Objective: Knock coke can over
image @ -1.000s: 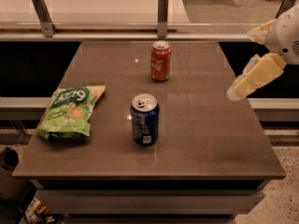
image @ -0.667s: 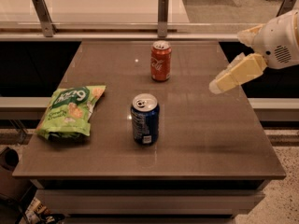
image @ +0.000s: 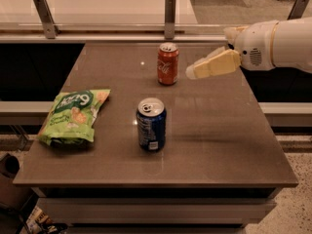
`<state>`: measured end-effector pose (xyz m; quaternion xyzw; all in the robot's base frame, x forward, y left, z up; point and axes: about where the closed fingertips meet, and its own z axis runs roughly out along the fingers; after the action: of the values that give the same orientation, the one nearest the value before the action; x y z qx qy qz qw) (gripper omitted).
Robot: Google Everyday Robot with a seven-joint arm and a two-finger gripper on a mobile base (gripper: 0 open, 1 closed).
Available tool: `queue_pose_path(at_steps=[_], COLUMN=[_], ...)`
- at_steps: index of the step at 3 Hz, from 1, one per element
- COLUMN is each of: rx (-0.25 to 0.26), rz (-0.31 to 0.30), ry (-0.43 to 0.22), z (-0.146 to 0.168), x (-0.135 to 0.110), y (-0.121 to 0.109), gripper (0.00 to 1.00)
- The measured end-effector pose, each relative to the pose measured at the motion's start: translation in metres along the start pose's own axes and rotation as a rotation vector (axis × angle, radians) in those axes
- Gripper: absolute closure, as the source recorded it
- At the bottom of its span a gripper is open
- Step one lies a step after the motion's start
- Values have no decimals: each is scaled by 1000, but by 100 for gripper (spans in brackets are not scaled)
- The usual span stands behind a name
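The coke can (image: 167, 64), red-orange with white script and a silver top, stands upright at the back middle of the brown table (image: 219, 145). My gripper (image: 193, 71) reaches in from the right on a white arm, its pale yellow fingers pointing left. Its tip is a short gap to the right of the can, a little higher than the can's top, not touching it.
A dark blue can (image: 150, 124) stands upright in the middle of the table, in front of the coke can. A green chip bag (image: 74, 115) lies at the left. A railing with metal posts (image: 169, 16) runs behind the table's back edge.
My gripper has moved left across the table's right side, from near the right edge to just beside the coke can. The cans and bag have not moved.
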<state>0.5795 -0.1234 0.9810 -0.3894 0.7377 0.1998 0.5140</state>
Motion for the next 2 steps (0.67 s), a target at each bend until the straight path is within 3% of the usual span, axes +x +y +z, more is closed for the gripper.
queue_pose_path(at_steps=[1,2], rx=[0,23], rz=[0,7], ry=[0,-32], z=[0,19], x=[0,2], y=[0,-2], gripper=[0,0])
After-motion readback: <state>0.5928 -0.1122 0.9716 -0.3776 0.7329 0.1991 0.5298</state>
